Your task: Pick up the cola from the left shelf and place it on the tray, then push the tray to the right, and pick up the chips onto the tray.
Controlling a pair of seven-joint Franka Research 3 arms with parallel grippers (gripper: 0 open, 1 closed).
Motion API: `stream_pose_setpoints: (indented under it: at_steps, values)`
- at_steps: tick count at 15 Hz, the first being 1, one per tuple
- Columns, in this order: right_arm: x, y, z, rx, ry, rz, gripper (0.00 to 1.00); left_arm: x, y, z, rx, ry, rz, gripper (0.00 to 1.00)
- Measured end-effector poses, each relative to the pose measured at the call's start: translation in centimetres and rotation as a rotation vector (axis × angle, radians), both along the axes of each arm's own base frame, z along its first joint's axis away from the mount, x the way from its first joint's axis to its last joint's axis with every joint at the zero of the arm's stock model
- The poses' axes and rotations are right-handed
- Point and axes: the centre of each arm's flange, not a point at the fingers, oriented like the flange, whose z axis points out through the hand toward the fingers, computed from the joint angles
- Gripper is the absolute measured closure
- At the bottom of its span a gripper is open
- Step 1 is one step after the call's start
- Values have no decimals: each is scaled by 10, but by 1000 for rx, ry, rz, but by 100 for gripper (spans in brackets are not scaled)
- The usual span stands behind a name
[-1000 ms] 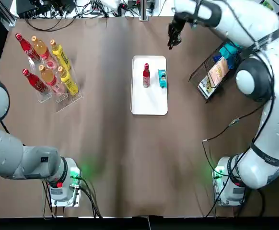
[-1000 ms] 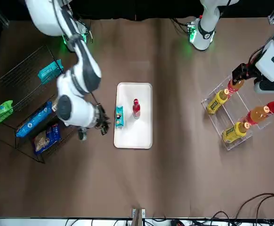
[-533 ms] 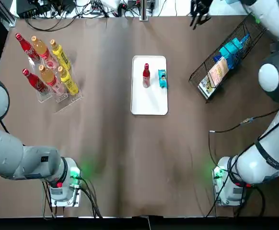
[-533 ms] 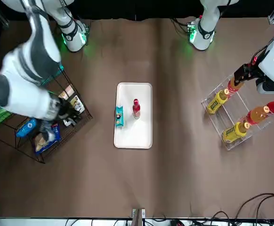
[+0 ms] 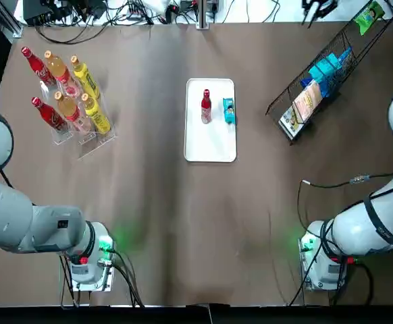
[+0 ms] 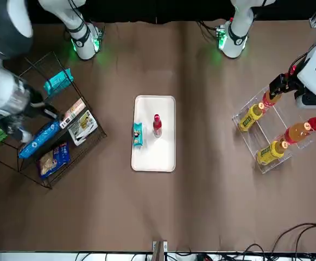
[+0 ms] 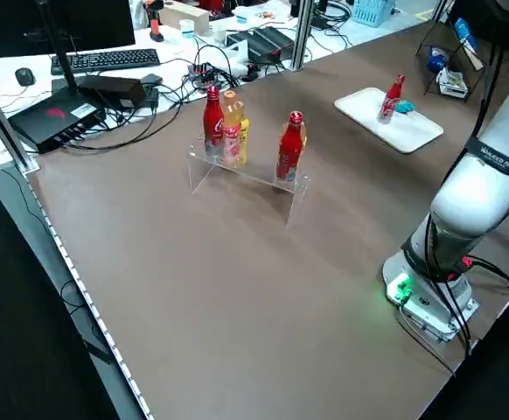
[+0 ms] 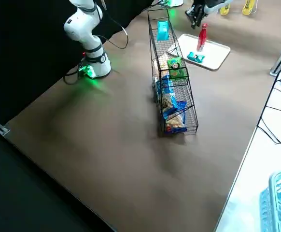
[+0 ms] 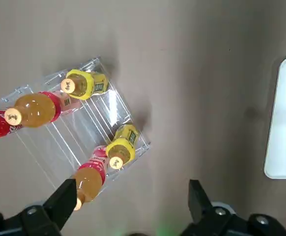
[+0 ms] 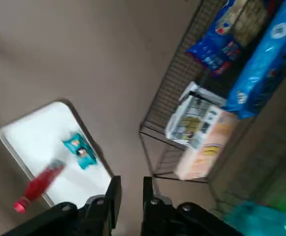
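Cola (image 5: 206, 106) and chips (image 5: 228, 111): side by side on tray (image 5: 210, 145); right gripper (image 10: 130, 184), narrowly parted, empty, well clear of tray, should retreat without snagging rack (image 5: 298, 84); left gripper (image 9: 128, 191), spread, idle well left of tray.

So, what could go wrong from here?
The cola bottle stands upright on the tray, close beside the chips packet; any knock could tip it.
The right gripper hangs near the wire rack and might catch its wires.
The left gripper, open above the bottle shelf, could knock bottles if lowered.

Cola (image 7: 393, 94) upright on tray (image 7: 419, 131)
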Motion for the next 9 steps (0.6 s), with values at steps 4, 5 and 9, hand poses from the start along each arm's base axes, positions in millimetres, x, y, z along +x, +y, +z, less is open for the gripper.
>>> stream_pose_setpoints:
  at_steps: [4, 5, 9]
  values:
    - [-20, -53, 24, -25, 16, 155, 73, 0, -3, -1, 0, 1, -5, 0]
    - [-23, -61, 26, -35, 16, 191, 72, 0, -3, -1, 0, 2, -6, 0]
    - [-24, -78, 28, -46, 8, 245, 58, 0, -2, -1, 0, 2, -4, 0]
